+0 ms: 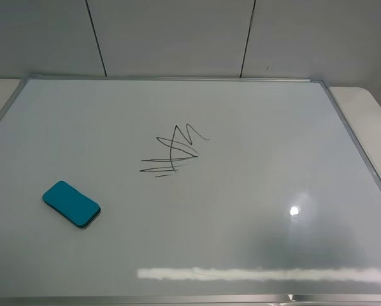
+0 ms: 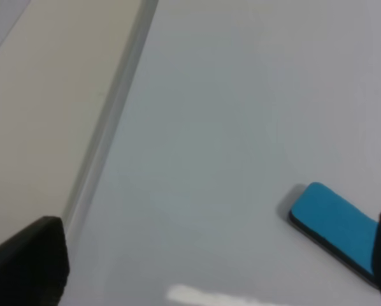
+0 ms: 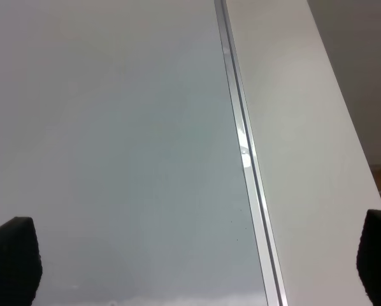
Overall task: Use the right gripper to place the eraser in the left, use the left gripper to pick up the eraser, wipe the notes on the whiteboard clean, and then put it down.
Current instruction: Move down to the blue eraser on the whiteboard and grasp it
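The teal-blue eraser (image 1: pixel 71 204) lies flat on the left part of the whiteboard (image 1: pixel 254 191). The notes (image 1: pixel 172 152), a black zigzag scribble, sit near the board's middle. Neither arm shows in the exterior high view. In the left wrist view my left gripper (image 2: pixel 206 268) is open above the board, with the eraser (image 2: pixel 334 228) just beside one finger's tip and nothing between the fingers. In the right wrist view my right gripper (image 3: pixel 194 261) is open and holds nothing. It hovers over the board's silver frame (image 3: pixel 244 153).
A pale tabletop (image 1: pixel 369 108) runs beside the board at both sides, also seen as the tabletop (image 2: pixel 44 115) in the left wrist view. A grey panelled wall (image 1: pixel 178 35) stands behind the board. Lamp glare (image 1: pixel 294 210) marks the board's near right.
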Controlling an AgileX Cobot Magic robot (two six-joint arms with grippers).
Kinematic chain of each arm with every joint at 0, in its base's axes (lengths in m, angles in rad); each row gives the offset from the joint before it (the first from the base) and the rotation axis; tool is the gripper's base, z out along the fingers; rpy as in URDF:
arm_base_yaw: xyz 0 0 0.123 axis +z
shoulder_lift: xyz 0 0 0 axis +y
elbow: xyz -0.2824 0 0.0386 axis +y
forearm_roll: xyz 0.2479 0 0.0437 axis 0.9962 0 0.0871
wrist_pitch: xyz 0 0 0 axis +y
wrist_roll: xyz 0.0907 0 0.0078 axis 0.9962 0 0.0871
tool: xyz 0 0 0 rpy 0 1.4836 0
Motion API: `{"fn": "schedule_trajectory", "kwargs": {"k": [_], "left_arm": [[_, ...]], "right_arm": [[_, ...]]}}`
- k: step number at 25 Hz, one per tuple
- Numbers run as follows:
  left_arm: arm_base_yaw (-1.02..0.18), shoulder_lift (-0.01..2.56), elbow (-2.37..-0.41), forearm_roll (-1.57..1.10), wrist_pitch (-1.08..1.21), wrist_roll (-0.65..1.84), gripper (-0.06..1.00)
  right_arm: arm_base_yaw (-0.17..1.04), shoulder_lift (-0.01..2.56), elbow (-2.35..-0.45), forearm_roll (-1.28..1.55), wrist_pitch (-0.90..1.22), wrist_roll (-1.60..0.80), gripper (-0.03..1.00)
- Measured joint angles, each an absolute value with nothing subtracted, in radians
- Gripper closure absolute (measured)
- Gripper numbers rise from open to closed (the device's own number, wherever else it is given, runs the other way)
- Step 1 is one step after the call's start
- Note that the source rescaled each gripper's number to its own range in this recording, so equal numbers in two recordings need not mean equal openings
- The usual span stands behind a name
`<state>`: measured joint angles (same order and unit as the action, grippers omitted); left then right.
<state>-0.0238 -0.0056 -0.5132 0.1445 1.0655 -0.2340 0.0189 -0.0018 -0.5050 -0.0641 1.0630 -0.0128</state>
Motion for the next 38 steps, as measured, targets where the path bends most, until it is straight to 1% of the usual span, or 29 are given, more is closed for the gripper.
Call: {"fn": "schedule_trajectory", "kwargs": {"k": [38], "left_arm": [[-0.024, -0.006, -0.513, 0.155, 1.067, -0.234, 0.03]], "right_arm": [[0.019, -0.002, -0.505, -0.064, 1.06, -0.013, -0.03]]}}
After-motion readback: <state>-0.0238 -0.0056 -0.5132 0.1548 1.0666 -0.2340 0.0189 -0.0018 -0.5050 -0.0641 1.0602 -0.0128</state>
